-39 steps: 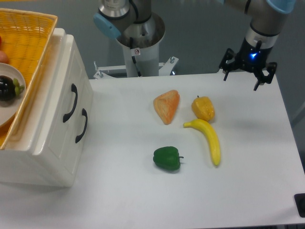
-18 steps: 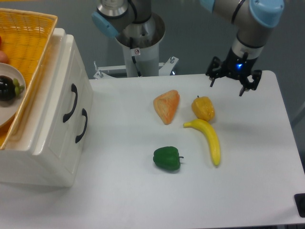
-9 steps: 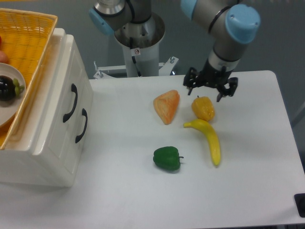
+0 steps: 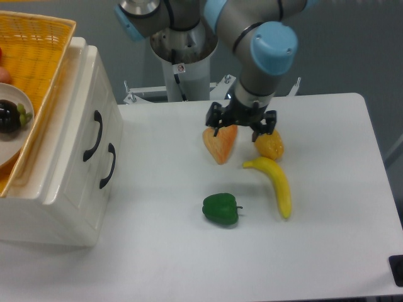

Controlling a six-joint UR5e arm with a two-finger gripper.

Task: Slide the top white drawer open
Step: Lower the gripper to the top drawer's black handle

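The cream-white cabinet stands at the left, and its top white drawer (image 4: 88,107) is flush with the front, marked by the upper curved black handle (image 4: 92,135). The lower drawer's handle (image 4: 109,165) sits just below and to the right. My gripper (image 4: 241,128) hangs open above the middle of the table, over the orange wedge-shaped food (image 4: 220,143) and the yellow pepper (image 4: 269,144), well to the right of the drawer handles and holding nothing.
A banana (image 4: 278,184) and a green pepper (image 4: 221,208) lie on the white table (image 4: 164,251) in front of the gripper. A yellow wicker basket (image 4: 34,56) holding a plate with dark fruit (image 4: 9,116) sits on the cabinet. The arm's base column (image 4: 184,60) stands behind.
The arm has swung left across the back of the table, from the far right corner to above the orange food. The gripper stays open. The drawers have not moved.
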